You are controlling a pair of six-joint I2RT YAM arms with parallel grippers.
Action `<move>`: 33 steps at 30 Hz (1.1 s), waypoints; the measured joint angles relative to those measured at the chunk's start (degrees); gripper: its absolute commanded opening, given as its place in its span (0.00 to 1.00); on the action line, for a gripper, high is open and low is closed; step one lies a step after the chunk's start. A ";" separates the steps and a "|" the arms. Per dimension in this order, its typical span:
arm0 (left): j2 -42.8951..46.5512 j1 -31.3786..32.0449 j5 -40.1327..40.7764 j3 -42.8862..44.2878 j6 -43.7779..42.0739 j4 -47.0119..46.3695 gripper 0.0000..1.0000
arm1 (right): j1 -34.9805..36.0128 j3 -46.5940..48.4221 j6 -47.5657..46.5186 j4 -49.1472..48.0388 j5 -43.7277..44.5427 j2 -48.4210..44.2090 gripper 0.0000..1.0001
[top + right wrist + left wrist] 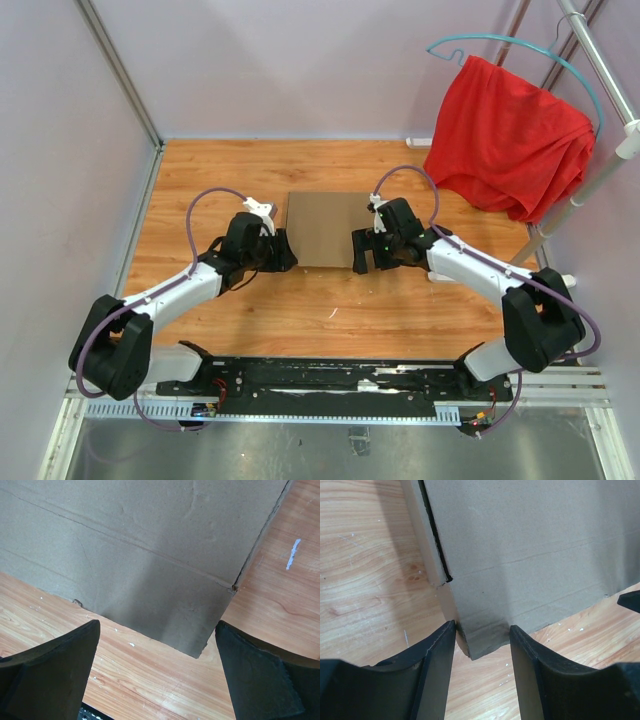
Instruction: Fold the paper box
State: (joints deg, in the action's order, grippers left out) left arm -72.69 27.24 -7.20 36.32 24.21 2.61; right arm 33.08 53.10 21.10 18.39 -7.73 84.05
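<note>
The left gripper (482, 627) has its jaws about half apart, straddling the near-left corner of the paper box (530, 555). One finger (440, 655) touches the corner's left edge. The other sits just beside the near edge, and the wrist view is too close to tell whether the jaws are pinching the cardboard.

The right gripper (157, 625) is spread wide and holds nothing. The box's near-right corner lies just ahead of it, between the fingers and against the right one.

The box is plain brown cardboard with crease lines, lying flat in the middle of the wooden table (200, 170), between the two arms. A red cloth (505, 140) hangs at the far right.
</note>
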 measured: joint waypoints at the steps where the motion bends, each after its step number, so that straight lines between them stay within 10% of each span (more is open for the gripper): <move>1: 0.00 0.00 0.00 0.07 -0.02 0.17 0.52 | 0.00 0.00 0.00 0.04 -0.04 -0.07 0.98; 33: 0.00 0.22 0.61 0.61 -0.66 1.79 0.53 | -0.09 0.55 2.05 0.72 -2.34 -0.92 0.98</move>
State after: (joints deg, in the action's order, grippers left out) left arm -72.69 27.46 -6.59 36.93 23.55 4.40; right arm 32.99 53.65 23.16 19.11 -10.07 83.13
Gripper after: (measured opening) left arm 0.525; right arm 0.984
